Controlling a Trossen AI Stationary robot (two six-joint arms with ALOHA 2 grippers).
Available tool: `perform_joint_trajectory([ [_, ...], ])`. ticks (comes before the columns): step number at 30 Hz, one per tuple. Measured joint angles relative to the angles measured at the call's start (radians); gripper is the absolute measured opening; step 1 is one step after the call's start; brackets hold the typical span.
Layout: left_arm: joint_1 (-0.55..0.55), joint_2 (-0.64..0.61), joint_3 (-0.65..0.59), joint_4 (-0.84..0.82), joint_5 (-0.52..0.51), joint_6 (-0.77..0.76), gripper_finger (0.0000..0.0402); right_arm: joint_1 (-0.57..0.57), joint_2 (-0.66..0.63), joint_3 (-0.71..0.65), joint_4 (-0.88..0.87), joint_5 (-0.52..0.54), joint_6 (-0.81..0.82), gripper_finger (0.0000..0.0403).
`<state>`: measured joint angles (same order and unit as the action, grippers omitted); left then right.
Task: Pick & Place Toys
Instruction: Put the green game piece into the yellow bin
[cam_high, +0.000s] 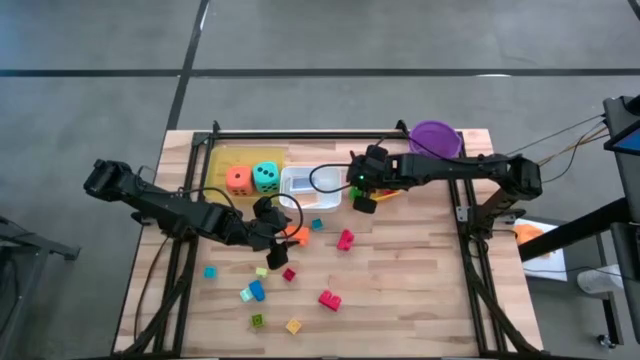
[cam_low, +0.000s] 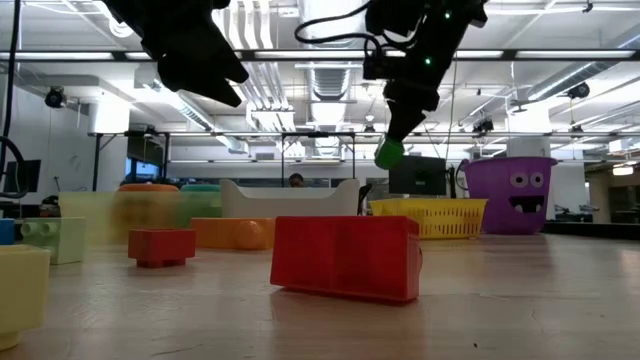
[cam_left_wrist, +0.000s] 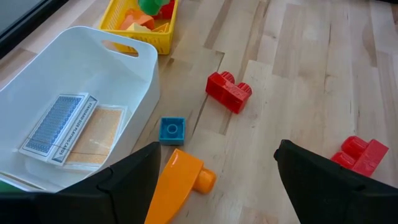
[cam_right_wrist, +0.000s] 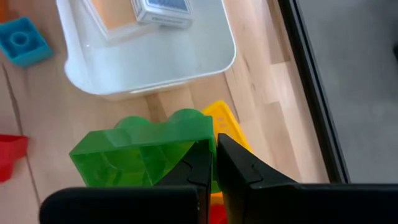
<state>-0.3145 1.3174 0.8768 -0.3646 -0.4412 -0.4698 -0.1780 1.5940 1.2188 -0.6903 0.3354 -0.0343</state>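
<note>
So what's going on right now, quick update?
Right tool shut on green block, over yellow basket. Left tool open above orange block. Nothing in the way.

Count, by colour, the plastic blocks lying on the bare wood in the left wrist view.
Red plastic building blocks: 2
Blue square plastic block: 1
Orange plastic block: 1
Total: 4
</note>
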Motion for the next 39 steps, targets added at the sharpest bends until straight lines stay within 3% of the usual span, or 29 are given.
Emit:
perform_joint_trajectory([
  [10, 0.0, 0.0, 0.0, 0.0, 0.0, 0.0, 0.0312, -0.034, -0.004, -0.011, 0.012, 0.001, -0.048, 0.001],
  [19, 0.0, 0.0, 0.0, 0.0, 0.0, 0.0, 0.0312, -0.168, -0.004, -0.099, 0.045, 0.001, -0.001, 0.001],
  [24, 0.0, 0.0, 0.0, 0.0, 0.0, 0.0, 0.0312, -0.236, -0.001, -0.171, 0.086, -0.048, 0.04, 0.001],
  [39, 0.0, 0.0, 0.0, 0.0, 0.0, 0.0, 0.0312, -0.243, -0.002, -0.292, 0.288, -0.106, 0.147, 0.001],
])
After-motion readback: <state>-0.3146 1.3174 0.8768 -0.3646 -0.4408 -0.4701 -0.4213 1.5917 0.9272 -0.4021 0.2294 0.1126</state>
